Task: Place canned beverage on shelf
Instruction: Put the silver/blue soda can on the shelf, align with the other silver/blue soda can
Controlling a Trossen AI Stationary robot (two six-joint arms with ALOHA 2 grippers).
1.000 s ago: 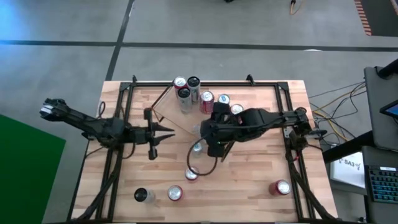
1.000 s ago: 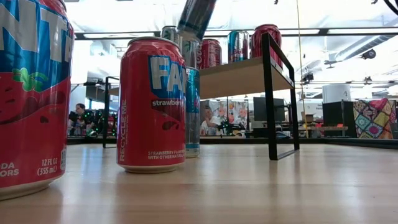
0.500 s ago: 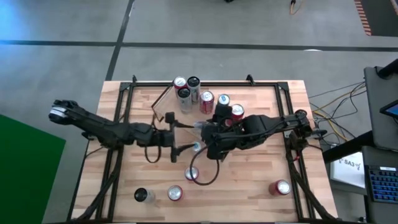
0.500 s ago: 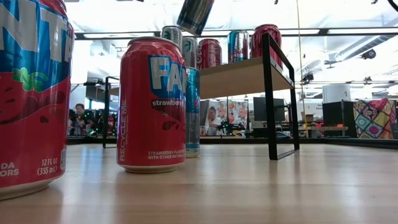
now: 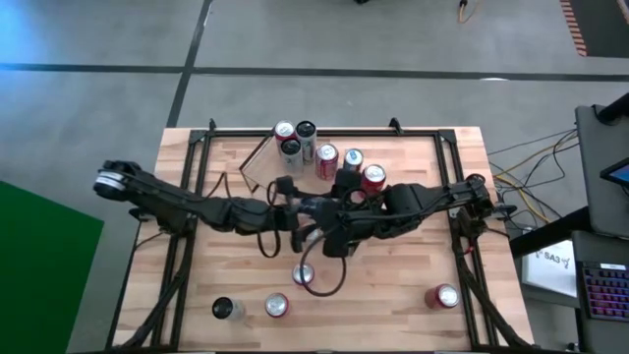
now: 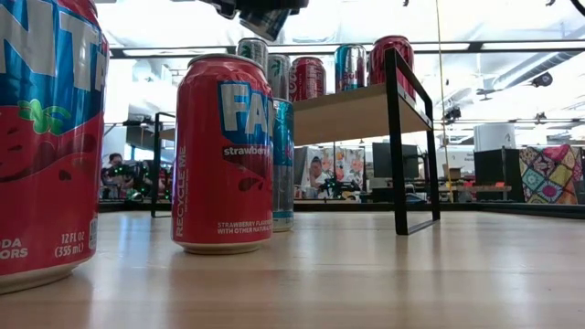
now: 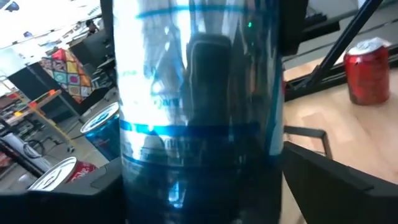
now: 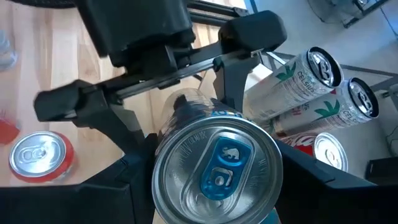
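Between the right gripper's (image 8: 214, 186) dark fingers (image 8: 115, 186) a silver-and-blue can (image 8: 216, 163) is sitting clamped, its pull-tab top facing that arm's wrist camera. Just beyond the can the left gripper (image 5: 307, 224) is standing with its fingers (image 8: 239, 43) spread wide on either side of the can's body, not pressing it. Both grippers are meeting above the table's (image 5: 413, 295) middle, just in front of the shelf (image 6: 352, 111). Several cans are standing on the shelf, among them a red can (image 6: 391, 55). Nearer the low camera than the shelf, a strawberry can (image 6: 222, 153) is standing upright on the table.
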